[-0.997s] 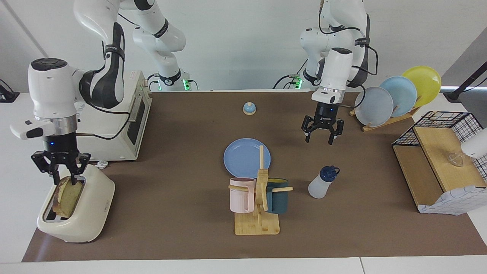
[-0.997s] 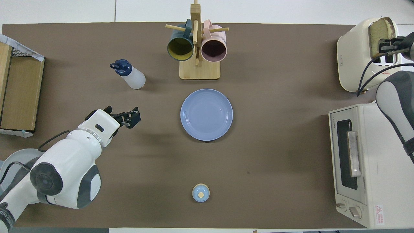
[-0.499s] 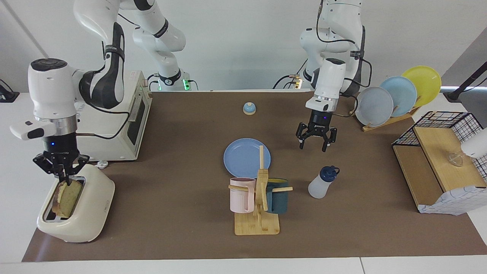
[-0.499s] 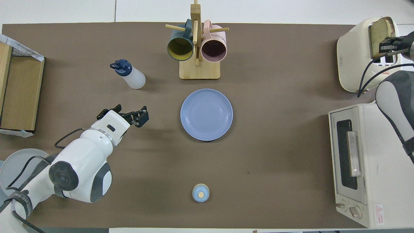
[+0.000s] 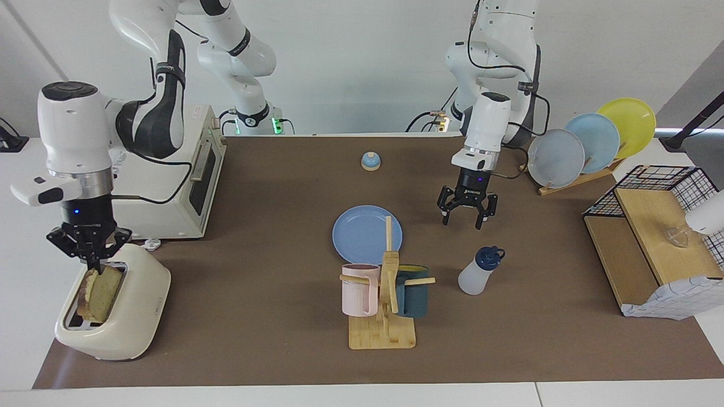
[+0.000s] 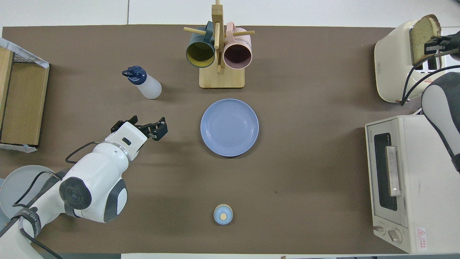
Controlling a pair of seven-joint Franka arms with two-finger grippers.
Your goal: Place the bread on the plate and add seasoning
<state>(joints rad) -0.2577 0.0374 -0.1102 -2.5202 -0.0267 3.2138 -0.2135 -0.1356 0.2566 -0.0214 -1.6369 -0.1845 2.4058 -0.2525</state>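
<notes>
The bread (image 5: 100,291) (image 6: 419,34) stands upright in the slot of the cream toaster (image 5: 127,319) (image 6: 390,64) at the right arm's end of the table, its upper half above the slot. My right gripper (image 5: 91,263) (image 6: 430,48) is shut on its top edge. The blue plate (image 5: 356,232) (image 6: 229,127) lies flat and bare mid-table. The seasoning bottle (image 5: 478,272) (image 6: 144,83) stands farther from the robots than the plate, toward the left arm's end. My left gripper (image 5: 466,217) (image 6: 142,126) hangs open over the mat beside the plate, holding nothing.
A toaster oven (image 5: 189,181) (image 6: 402,180) sits beside the toaster, nearer the robots. A wooden mug rack (image 5: 384,305) (image 6: 220,57) with two mugs stands just past the plate. A bell (image 5: 370,161) (image 6: 222,214), a plate rack (image 5: 588,144) and a wire basket shelf (image 5: 650,237) are also here.
My right gripper has closed on the bread's top edge and lifted the slice a little. My left gripper has moved toward the plate and come lower, still open.
</notes>
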